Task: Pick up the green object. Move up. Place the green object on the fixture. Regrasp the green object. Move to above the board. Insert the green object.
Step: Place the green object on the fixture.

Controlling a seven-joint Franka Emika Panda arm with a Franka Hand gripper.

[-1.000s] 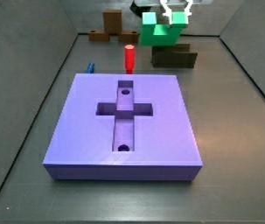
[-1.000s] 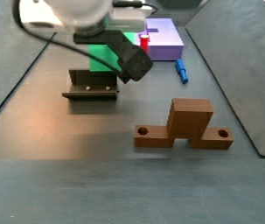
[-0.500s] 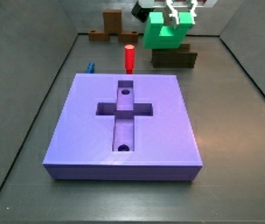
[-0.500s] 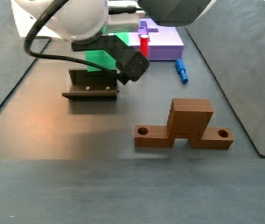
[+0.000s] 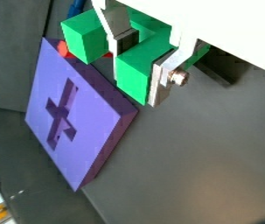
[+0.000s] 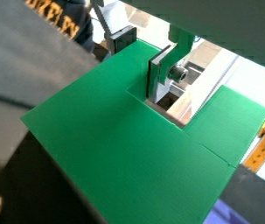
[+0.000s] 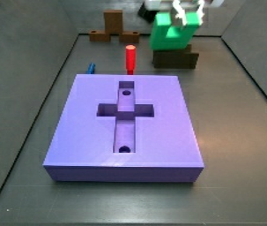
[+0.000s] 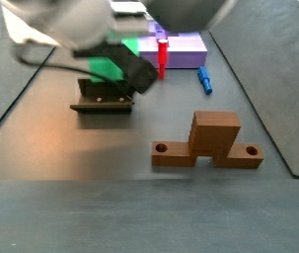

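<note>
The green object point(image 7: 166, 33) hangs in the air above the fixture point(image 7: 175, 58), clamped in the tool point(image 5: 139, 54), whose silver plates pinch one prong at the notch in both wrist views. Judging from that narrow hold, the piece could twist or slip on the way to the fixture, and a tilted piece would likely sit crooked on it. The red peg point(image 7: 130, 58) stands near the board's far edge and might be clipped. The desk point(image 8: 73, 148) is dark grey and mostly bare, with low walls around it.
</note>
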